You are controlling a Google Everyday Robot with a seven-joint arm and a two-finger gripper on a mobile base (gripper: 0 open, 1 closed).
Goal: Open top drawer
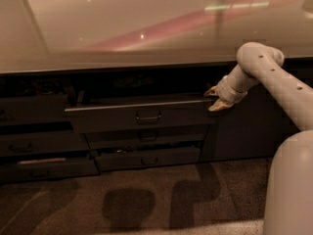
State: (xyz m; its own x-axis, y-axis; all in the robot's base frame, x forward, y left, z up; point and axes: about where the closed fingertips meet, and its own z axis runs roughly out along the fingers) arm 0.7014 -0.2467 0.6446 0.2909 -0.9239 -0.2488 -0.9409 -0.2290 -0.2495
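My claw [215, 98] sits at the right end of the top drawer [112, 119], which juts out below the bench [122, 28]. I cannot tell its contents; my claw is shut.

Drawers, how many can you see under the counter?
6. Middle stack: the top drawer, pulled out, the gripper at its right end; second drawer; third drawer. Left stack: upper-left drawer, mid-left drawer, lower-left drawer. Darkness may hide others.
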